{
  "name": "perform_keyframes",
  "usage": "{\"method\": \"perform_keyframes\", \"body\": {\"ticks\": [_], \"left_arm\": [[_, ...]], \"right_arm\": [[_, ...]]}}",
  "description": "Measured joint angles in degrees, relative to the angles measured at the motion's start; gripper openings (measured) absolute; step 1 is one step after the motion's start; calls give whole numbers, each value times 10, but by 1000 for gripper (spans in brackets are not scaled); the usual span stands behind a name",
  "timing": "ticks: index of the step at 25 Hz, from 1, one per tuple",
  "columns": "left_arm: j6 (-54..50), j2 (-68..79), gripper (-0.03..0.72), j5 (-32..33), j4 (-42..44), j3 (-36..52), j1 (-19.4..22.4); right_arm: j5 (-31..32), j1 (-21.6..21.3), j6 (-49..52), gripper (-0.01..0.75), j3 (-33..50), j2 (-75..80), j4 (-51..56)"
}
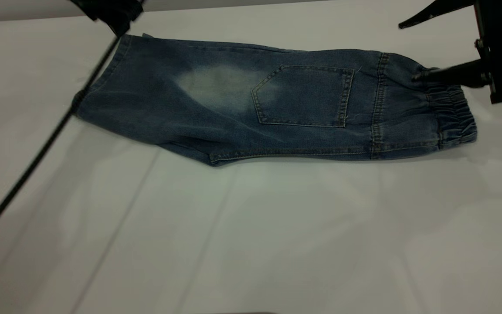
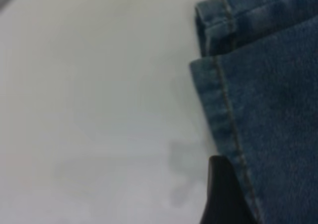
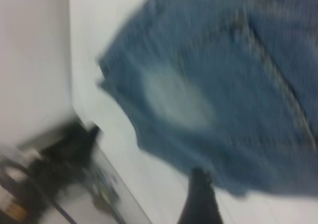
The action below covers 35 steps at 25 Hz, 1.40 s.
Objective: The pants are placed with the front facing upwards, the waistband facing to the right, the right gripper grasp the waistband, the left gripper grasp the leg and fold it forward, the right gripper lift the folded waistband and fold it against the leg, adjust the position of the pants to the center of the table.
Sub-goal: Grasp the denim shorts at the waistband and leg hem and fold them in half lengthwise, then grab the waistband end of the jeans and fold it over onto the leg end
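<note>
The pants lay already folded lengthwise on the bench — one leg stacked on the other, rear pocket up, elastic waistband toward the right claw.

That claw sat just above and beside the waistband w/ its fingers spread: the lower one hovered over the gathered top edge, the upper one hung in the air, nothing pinched yet.

The left claw hovered at the opposite end, right over the hem corner; only one dark fingertip showed beside the stitched hem, so whether it was apart or together couldn't be told.

Judged from this, the first fold looked done. Left to do: lifting the waistband over onto the leg, then shifting the bundle — it sat toward the far edge, approx. between both claws — to the bench's center.
</note>
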Motion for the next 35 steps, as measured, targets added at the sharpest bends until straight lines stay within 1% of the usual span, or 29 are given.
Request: {"method": "perform_keyframes", "body": {"ticks": [1,2,3,4,5,7,8,10,14,16,19,23,25,29,30,31,32,34,35], "left_arm": [[3,-11,398,7,0,0,0],[3,-17,398,11,0,0,0],[7,-22,398,17,0,0,0],[7,-22,398,17,0,0,0],[7,-23,398,19,0,0,0],[7,-23,398,20,0,0,0],[7,-23,388,20,-1,0,0],[7,-23,379,20,-3,0,0],[6,-23,366,20,-3,0,0],[5,-23,358,20,-3,0,0],[5,-23,356,21,-3,0,0],[5,-23,356,23,-7,0,0],[4,-23,355,23,-9,0,0],[4,-23,355,32,-9,0,-4],[4,-23,353,49,-13,0,-14],[4,-23,353,49,-14,0,-16],[5,-23,353,51,-23,0,-22],[12,-23,353,52,-35,0,-31],[17,-23,353,54,-41,0,-35]], "right_arm": [[15,0,1,491,0,-1,-45],[17,1,3,491,1,-3,-70],[3,1,19,491,27,-17,-111],[-10,1,22,491,44,-21,-120],[-43,1,22,491,78,-28,-131],[-81,1,2,491,104,-28,-129],[-130,0,-79,495,114,-28,-87],[-140,0,-114,510,114,-28,-61],[-163,0,-141,582,114,-27,-37],[-172,0,-156,605,114,-20,-26],[-180,0,-186,603,114,-8,4],[-180,0,-242,568,114,6,69],[-182,0,-255,563,109,10,81],[-180,-12,-261,560,75,25,87],[-173,-20,-256,466,62,40,85],[-171,-20,-256,409,62,40,85],[-166,-20,-258,269,62,40,85],[-159,-21,-261,135,62,40,87],[-155,-21,-263,85,62,40,88]]}}
